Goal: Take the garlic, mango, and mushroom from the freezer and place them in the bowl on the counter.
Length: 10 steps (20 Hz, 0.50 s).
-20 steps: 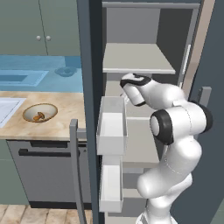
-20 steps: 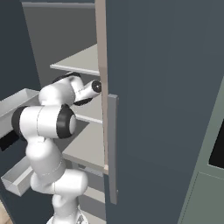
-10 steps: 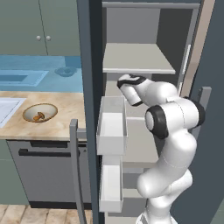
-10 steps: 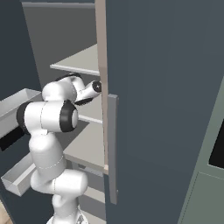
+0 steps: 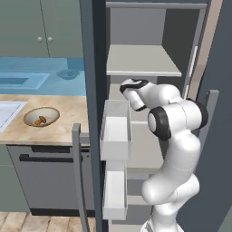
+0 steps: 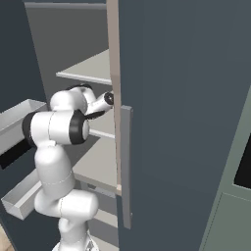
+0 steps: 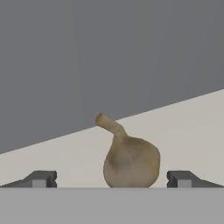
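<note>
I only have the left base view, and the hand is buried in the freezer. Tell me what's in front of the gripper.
Observer: In the hand view, the garlic sits on the pale shelf with its stem up and tilted.
Operator: Report the jaws.
Observer: The gripper is open, with one finger tip on each side of the garlic. Neither tip touches it.
Operator: Check what's behind it.
Observer: Behind it there is bare shelf, then the grey back wall.
</note>
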{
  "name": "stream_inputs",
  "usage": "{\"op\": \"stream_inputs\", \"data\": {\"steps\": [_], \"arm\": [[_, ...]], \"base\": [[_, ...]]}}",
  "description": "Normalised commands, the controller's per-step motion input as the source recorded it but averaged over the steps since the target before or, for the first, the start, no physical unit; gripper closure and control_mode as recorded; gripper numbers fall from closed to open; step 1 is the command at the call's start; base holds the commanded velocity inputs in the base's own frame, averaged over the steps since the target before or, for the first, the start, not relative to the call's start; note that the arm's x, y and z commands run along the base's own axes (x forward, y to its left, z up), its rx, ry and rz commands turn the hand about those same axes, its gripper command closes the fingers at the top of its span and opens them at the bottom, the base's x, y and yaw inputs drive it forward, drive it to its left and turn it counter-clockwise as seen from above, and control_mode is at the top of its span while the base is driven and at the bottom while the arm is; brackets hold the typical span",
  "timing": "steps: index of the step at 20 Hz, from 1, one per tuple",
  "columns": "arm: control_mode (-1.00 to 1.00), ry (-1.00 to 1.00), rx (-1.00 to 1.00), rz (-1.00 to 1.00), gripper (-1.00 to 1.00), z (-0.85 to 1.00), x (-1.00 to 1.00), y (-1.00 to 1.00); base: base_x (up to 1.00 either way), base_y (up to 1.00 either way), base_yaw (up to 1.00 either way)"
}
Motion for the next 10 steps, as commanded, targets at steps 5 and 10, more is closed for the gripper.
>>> {"op": "stream_inputs", "data": {"steps": [5,10], "arm": [[-1.00,0.00,0.00,0.00,-1.00,-0.11,0.02,0.00],[-1.00,0.00,0.00,0.00,-1.00,-0.04,0.09,0.01]], "base": [[0.00,0.00,0.00],[0.00,0.00,0.00]]}}
